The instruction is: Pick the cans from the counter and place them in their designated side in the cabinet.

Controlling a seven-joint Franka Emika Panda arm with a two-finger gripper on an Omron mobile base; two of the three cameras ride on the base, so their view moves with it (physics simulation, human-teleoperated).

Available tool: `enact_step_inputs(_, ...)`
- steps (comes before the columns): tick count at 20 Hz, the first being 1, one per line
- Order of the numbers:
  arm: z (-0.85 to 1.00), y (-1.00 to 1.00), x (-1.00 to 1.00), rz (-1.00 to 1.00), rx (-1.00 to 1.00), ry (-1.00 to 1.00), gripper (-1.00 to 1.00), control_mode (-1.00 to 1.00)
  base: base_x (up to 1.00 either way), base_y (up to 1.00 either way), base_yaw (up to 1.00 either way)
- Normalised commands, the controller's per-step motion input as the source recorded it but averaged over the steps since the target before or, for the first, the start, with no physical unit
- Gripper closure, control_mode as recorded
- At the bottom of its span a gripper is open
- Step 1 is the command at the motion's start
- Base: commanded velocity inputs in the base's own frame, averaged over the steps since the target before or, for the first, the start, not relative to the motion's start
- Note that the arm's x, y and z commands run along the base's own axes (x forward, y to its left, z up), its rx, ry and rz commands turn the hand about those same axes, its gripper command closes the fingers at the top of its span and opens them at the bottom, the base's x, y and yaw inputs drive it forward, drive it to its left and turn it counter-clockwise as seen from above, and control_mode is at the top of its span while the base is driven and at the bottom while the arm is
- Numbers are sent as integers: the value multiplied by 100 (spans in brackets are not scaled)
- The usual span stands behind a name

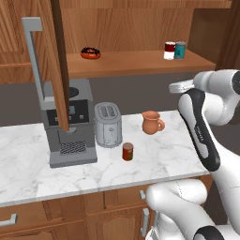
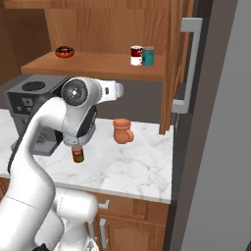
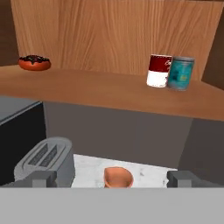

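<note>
A white-and-red can [image 3: 158, 70] stands upright on the cabinet's orange-brown shelf board [image 1: 136, 63], touching or just beside a teal-blue can [image 3: 181, 73] on its right, while a chocolate-glazed doughnut [image 3: 34, 62] lies well apart at the shelf's other end. The second task can, the reddish-brown can [image 1: 128, 151] with a green patch on its label, stands upright on the marble desk [image 1: 28, 164], in front of the silver toaster [image 1: 108, 124] and between the grey coffee machine [image 1: 70, 123] and a terracotta mug [image 1: 152, 122]. In the right base view the robot's white arm crosses in front of that can, whose top is partly covered by the arm. The pincer [image 3: 112, 178] is released, its two dark fingertips [image 3: 43, 178] spread wide with nothing between them; it hangs above the desk, looking toward the shelf, with the mug's rim and the toaster's slots below it. A tall narrow wooden door [image 1: 60, 61] with a grey handle stands open at the cabinet's left
</note>
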Motion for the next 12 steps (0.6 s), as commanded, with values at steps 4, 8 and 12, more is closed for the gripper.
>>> enact_step_inputs(4, -3, 20, -17, 3, 1, 29, -100, -100, 0, 0, 0)
enact_step_inputs(8, -10, 29, -28, 3, 0, 25, -100, -100, 0, 0, 0)
enact_step_inputs(12, -19, 35, -43, 3, 0, 9, -100, -100, 0, 0, 0)
